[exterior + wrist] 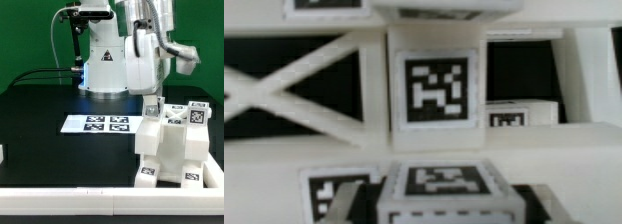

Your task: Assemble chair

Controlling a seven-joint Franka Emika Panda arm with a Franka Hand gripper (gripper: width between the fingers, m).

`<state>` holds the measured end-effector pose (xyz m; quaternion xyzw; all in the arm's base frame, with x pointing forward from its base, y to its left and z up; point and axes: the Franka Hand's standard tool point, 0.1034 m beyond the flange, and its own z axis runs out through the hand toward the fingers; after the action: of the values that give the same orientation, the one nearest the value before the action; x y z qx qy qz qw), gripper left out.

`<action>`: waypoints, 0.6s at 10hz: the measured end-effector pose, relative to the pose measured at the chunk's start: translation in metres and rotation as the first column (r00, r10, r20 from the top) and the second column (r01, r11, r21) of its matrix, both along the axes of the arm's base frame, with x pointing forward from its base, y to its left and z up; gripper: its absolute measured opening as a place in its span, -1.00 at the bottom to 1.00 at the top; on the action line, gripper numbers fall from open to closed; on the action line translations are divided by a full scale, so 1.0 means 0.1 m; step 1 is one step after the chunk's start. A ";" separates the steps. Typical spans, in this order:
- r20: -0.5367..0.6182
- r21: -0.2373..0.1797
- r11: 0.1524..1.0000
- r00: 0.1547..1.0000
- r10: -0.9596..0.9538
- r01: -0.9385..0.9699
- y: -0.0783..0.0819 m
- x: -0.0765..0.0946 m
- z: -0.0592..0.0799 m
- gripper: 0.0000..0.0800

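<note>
Gripper [160, 100] mine, above chair [172, 145] near bench's front edge; grip state unclear. Wrist view shows cross-braced panel [287, 95].

The arm [140, 45] bends down from its base, its fingers in view.

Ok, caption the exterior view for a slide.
Panda gripper poised over tagged white chair parts, marker board alongside.
</note>
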<state>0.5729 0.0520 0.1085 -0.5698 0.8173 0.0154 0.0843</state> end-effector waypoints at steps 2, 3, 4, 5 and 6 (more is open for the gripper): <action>-0.007 0.015 0.997 0.997 -0.073 0.073 -0.01 0.00 0.00 -0.33; -0.005 0.012 0.999 0.999 -0.039 0.039 0.00 0.00 -0.01 -0.33; 0.000 0.005 0.999 0.999 0.035 -0.035 0.00 0.00 0.00 0.08; 0.010 -0.006 0.991 0.991 0.134 -0.134 -0.02 0.00 0.01 0.43; 0.020 -0.024 0.961 0.960 0.278 -0.277 -0.04 0.00 0.03 0.43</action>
<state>0.5726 0.0479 0.1115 -0.6797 0.7285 0.0117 0.0849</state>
